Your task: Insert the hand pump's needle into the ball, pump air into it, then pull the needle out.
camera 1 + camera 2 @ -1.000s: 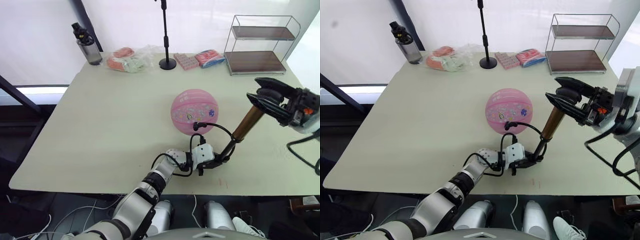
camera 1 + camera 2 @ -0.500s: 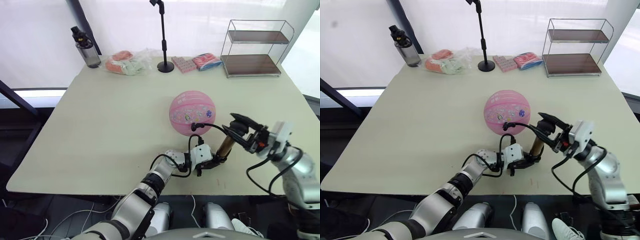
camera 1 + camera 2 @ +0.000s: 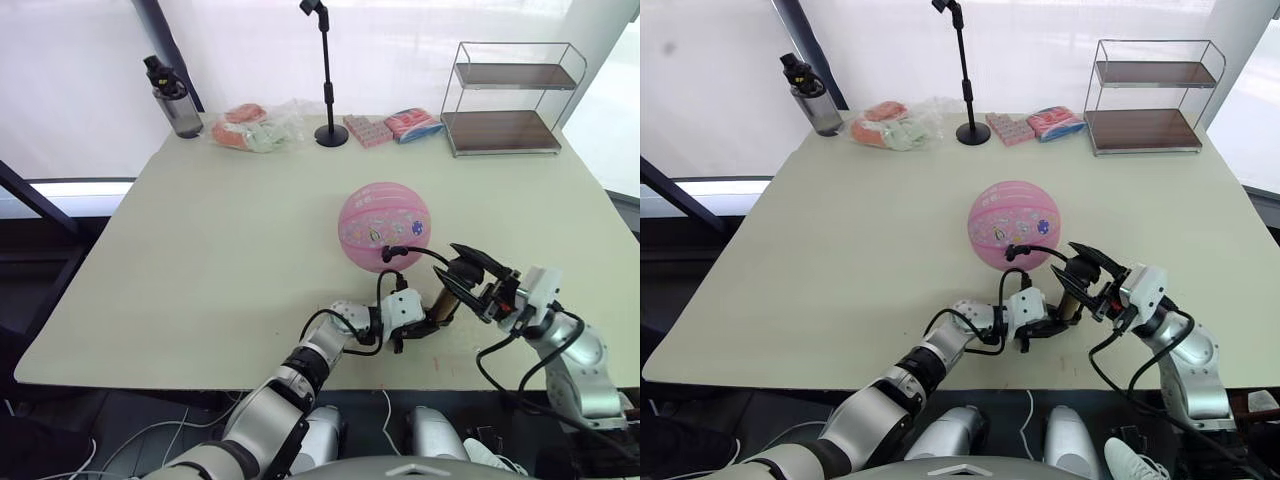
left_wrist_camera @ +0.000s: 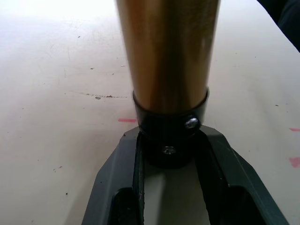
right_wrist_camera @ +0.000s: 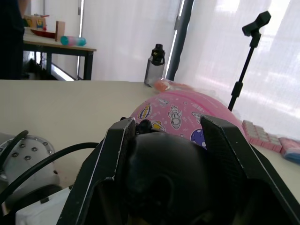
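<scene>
Head view: ball (image 3: 384, 225) sitting mid-table, hose plugged into its near side, hand pump (image 3: 441, 303) tilted just in front. Left wrist view: left gripper (image 4: 169, 154) pinching pump's black bottom cap. Right wrist view: right gripper (image 5: 164, 140) clamped round the black handle.

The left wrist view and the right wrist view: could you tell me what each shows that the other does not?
The left wrist view alone shows the hand pump's bronze barrel and lower black cap clamped between the left gripper's fingers, with pink marks on the table. The right wrist view alone shows the ball, a water bottle, a microphone stand and the right gripper around the pump's black handle. Both share the pump and the table.
</scene>
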`<control>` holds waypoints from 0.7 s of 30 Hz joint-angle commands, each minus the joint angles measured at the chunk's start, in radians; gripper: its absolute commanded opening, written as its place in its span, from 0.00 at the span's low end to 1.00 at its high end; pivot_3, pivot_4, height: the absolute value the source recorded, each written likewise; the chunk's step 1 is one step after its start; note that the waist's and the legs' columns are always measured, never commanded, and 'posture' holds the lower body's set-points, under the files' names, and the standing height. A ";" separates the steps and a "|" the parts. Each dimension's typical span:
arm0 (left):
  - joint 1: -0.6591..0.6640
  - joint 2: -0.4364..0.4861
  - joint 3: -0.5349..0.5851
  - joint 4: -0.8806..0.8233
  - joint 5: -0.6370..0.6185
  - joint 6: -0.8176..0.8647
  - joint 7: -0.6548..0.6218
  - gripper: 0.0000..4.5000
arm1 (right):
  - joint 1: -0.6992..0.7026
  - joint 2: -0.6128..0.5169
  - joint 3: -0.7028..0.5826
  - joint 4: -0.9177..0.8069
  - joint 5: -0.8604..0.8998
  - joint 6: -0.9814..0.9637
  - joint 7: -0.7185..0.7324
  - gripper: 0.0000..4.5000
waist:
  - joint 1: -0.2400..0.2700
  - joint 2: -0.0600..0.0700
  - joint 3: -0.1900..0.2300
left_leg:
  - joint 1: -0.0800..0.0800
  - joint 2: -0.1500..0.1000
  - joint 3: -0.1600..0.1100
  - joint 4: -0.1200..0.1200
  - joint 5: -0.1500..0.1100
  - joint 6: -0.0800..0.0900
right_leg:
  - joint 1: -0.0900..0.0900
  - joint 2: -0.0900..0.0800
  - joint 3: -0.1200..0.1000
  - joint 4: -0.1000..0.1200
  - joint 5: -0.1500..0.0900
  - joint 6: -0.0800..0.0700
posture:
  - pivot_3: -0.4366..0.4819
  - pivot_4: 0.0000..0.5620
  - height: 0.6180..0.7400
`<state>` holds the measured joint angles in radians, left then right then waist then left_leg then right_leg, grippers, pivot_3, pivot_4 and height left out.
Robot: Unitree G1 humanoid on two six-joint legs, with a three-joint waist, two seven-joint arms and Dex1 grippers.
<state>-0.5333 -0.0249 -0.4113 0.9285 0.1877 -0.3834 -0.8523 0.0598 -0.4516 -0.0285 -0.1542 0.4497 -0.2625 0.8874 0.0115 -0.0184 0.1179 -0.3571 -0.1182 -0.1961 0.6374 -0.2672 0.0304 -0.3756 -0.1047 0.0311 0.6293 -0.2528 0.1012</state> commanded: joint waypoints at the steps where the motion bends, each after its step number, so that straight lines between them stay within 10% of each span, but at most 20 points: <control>1: 0.052 0.035 -0.047 0.084 0.057 0.039 -0.017 0.24 | 0.000 -0.060 -0.029 -0.088 0.088 0.122 0.025 0.43 | 0.001 0.002 0.001 | 0.000 0.000 0.000 0.000 0.000 0.000 | 0.000 0.000 0.000 0.000 0.000 0.000 | 0.48 0.27 0.96; 21: 0.051 0.042 -0.047 0.085 0.058 0.036 -0.022 0.24 | -0.258 -0.331 -0.400 -0.291 0.496 0.494 -0.043 0.43 | 0.003 0.002 0.009 | -0.006 -0.001 0.000 0.000 0.000 0.000 | -0.002 -0.002 0.000 -0.001 0.000 0.000 | 0.48 0.27 0.96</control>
<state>-0.5377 -0.0296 -0.4117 0.9232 0.1846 -0.3941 -0.8610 -0.1561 -0.7610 -0.3369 -0.4138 0.9064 0.2376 0.8806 0.0147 -0.0166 0.1266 -0.3627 -0.1188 -0.1957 0.6378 -0.2672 0.0305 -0.3781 -0.1066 0.0308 0.6280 -0.2526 0.1010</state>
